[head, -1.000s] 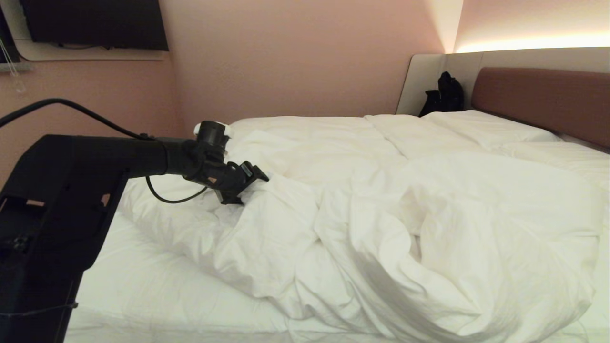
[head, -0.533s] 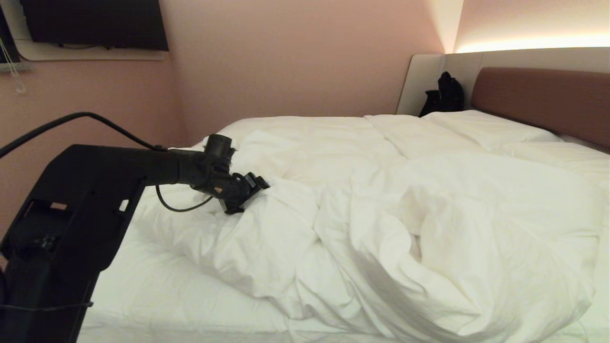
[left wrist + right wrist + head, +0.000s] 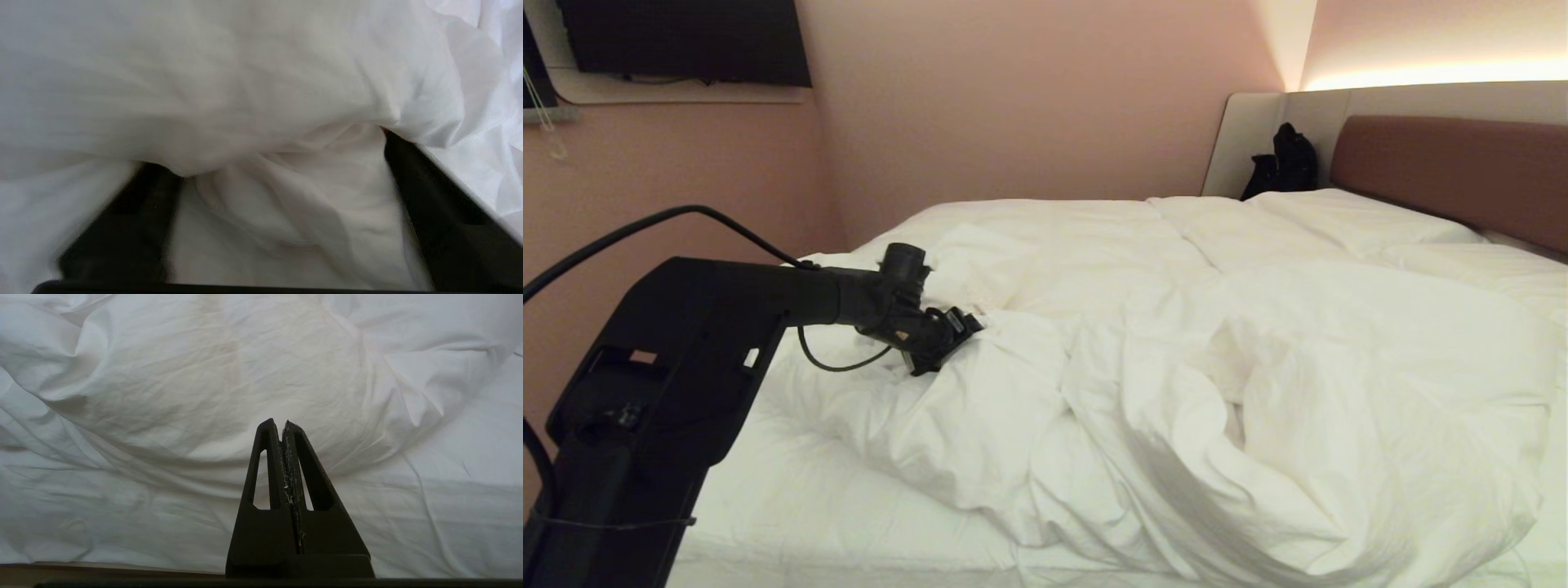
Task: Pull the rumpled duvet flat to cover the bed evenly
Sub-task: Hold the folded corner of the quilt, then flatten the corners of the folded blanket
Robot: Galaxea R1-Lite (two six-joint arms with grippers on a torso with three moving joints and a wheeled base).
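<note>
Bunched toward the headboard side of the bed [image 3: 768, 498], the duvet [image 3: 1176, 343] is met by the left pincer [image 3: 964, 327], spread wide around a fold, nothing gripped, while the right pincer [image 3: 283, 426] is kept closed, empty.

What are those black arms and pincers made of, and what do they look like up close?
All matte black, apparently plastic. The left arm has a boxy, angular shell with cut-out openings, narrowing to a round wrist with a cylindrical knob; a black cable arcs over it and a thinner one loops beneath. The right gripper has two tapered triangular fingers with slot-shaped holes and scuffed, whitish inner pads.
</note>
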